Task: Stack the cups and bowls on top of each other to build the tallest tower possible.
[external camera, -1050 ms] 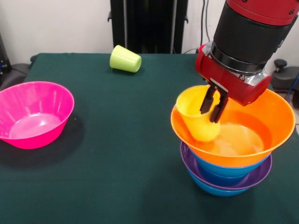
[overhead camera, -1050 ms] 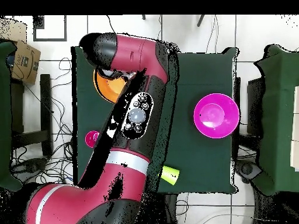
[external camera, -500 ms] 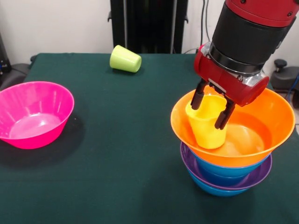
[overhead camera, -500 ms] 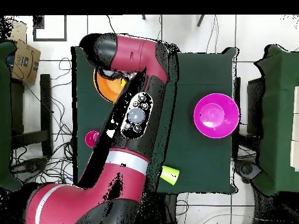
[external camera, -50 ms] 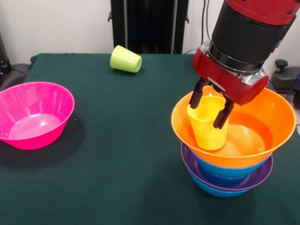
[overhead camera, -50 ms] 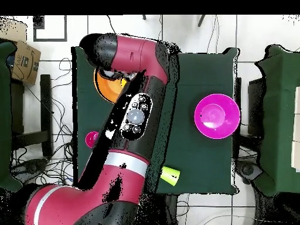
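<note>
Standing upright in orange bowl (atop tower): yellow cup, jaws spread astride.

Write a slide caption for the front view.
Open tool straddles an upright yellow cup in the orange bowl.

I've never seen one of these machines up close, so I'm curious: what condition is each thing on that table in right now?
hand: open, fingers either side of the yellow cup.
yellow cup: upright, standing inside the orange bowl.
orange bowl: upright, top of the nested pile.
purple bowl: upright, under the orange one.
blue bowl: upright, lowest.
pink bowl: upright, empty, alone.
green cup: lying on its side.
</note>
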Robot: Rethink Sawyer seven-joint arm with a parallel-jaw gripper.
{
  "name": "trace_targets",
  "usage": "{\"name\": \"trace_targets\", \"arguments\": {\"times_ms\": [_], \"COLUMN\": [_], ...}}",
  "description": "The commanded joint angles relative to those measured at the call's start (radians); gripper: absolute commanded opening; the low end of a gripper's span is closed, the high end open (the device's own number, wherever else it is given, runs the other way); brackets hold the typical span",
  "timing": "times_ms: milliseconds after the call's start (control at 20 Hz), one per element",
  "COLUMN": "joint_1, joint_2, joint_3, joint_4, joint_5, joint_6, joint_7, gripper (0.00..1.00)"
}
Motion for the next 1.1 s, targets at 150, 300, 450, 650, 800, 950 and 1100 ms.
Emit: {"name": "trace_targets", "arguments": {"times_ms": [150,300,450,650,800,950,1100], "joint_1": [0.018,0.014,0.008,-0.016,-0.048,-0.079,-0.119], "joint_2": [-0.046,-0.076,-0.119,-0.185,-0.245,-0.285,-0.322], "joint_3": [0.059,0.064,0.069,0.078,0.091,0.107,0.122], "joint_4": [0.04,0.052,0.074,0.096,0.114,0.115,0.096], "joint_5": [0.003,0.007,0.008,-0.002,-0.013,-0.02,-0.031], "joint_6": [-0.047,-0.018,0.017,0.084,0.148,0.199,0.281], "joint_7": [0.176,0.155,0.123,0.044,-0.043,-0.106,-0.172], "gripper": [1.0,1.0,1.0,1.0,1.0,1.0,1.0]}}
